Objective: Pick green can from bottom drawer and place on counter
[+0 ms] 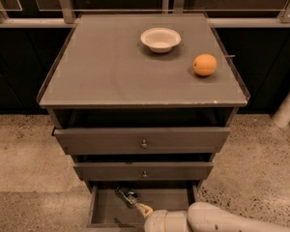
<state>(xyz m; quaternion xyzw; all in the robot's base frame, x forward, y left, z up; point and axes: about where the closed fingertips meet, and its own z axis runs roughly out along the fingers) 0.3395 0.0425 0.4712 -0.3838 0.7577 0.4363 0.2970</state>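
Nearest me, my gripper [143, 210] reaches into the bottom drawer [170, 201] at its front, coming in from the drawer's right. I cannot tell how far the jaws are open, or whether they have hold of anything. The green can [126, 195] lies on the drawer's floor, left of its middle and just beyond the gripper. Above the drawer sit two shallower drawers [142, 140], both slightly open. On top is the counter [111, 66], with an orange [204, 65] and a white bowl [160, 39] farther back.
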